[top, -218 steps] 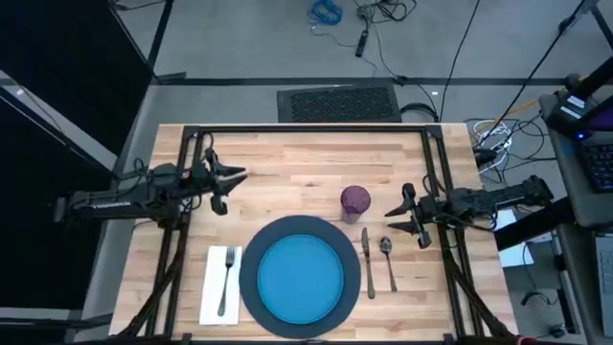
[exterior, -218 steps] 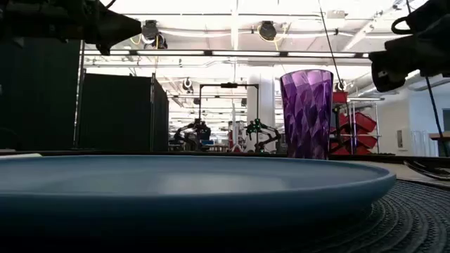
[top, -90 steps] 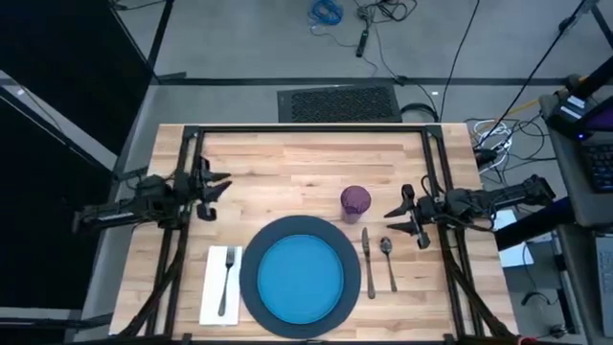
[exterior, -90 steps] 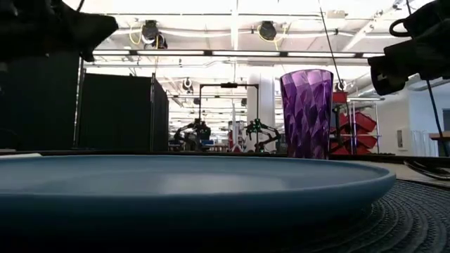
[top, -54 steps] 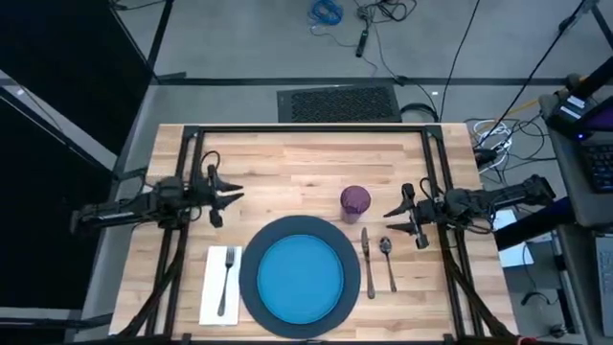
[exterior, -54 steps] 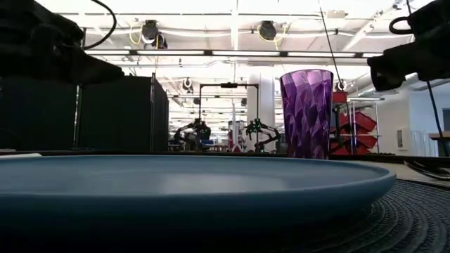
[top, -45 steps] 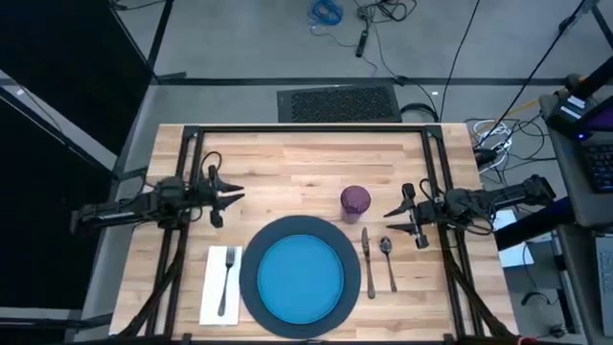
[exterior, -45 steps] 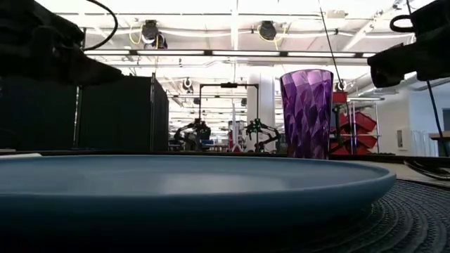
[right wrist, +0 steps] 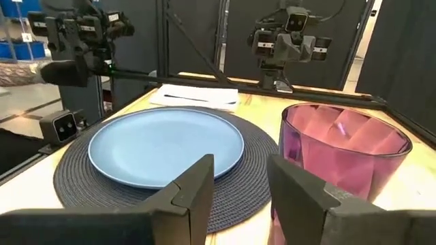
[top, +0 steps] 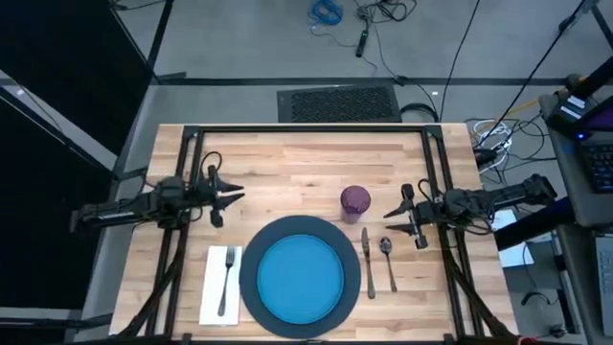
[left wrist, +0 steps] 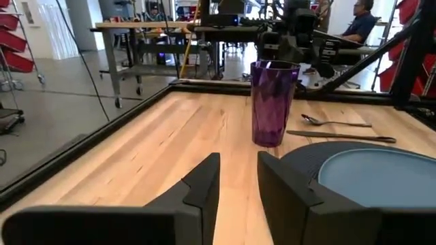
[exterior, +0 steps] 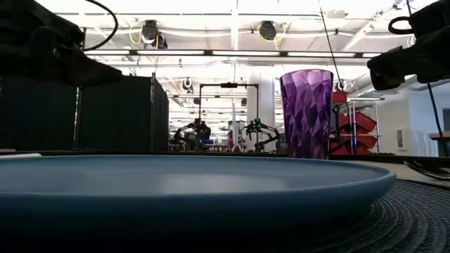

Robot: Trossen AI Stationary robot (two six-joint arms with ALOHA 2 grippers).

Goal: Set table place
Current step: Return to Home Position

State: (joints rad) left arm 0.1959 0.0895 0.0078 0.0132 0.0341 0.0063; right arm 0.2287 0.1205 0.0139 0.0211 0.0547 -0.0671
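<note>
The blue plate (top: 302, 278) sits on the dark grey round charger (top: 248, 261) near the table's (top: 287, 158) front edge. Left of it the fork (top: 228, 280) lies on the white napkin (top: 213, 292). The knife (top: 367, 261) and spoon (top: 387, 257) lie to the right. The purple cup (top: 355, 202) stands upright beyond the charger's far right. My left gripper (top: 233, 198) hovers open over the bare wood left of the charger's far rim, pointing at the cup (left wrist: 272, 102). My right gripper (top: 390, 215) hovers open just right of the cup (right wrist: 344, 156).
Black frame bars (top: 187, 192) run along the table's left, right and far sides, under both arms. Bare wood lies across the table's far half (top: 306, 163). A person (left wrist: 357, 24) sits at a desk in the room beyond the table.
My left gripper has moved a little toward the table's near and left edges and has come down. It stays open. The table setting has not moved.
</note>
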